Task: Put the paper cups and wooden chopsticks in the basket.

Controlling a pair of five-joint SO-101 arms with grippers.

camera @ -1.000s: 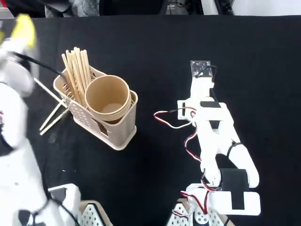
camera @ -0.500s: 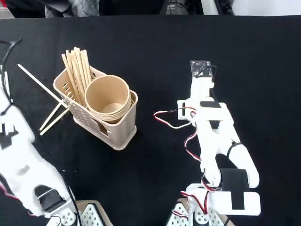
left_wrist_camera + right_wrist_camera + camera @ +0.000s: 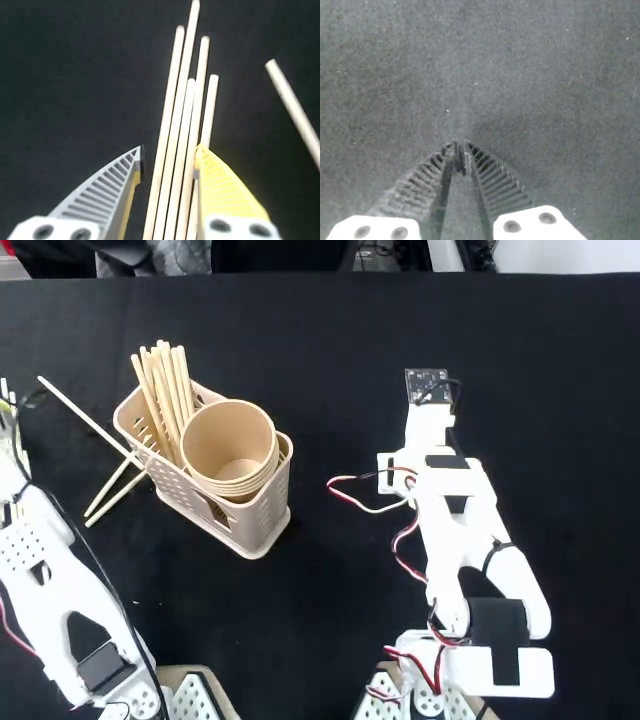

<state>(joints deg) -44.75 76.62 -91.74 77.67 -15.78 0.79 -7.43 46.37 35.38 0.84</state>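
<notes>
One basket (image 3: pixel 252 516), one stack of paper cups (image 3: pixel 205 445), several chopsticks (image 3: pixel 112 493) outside it, two arms (image 3: pixel 452 502).

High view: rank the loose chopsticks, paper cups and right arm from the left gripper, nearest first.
From the left gripper:
1. Loose chopsticks, on the table left of the basket.
2. Paper cups, nested inside the basket.
3. Right arm, across the table.

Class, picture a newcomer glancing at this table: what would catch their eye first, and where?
The beige basket left of centre on the black table, holding stacked paper cups and a standing bundle of wooden chopsticks. A few loose chopsticks lie beside it, and the white right arm sits folded on the right.
</notes>
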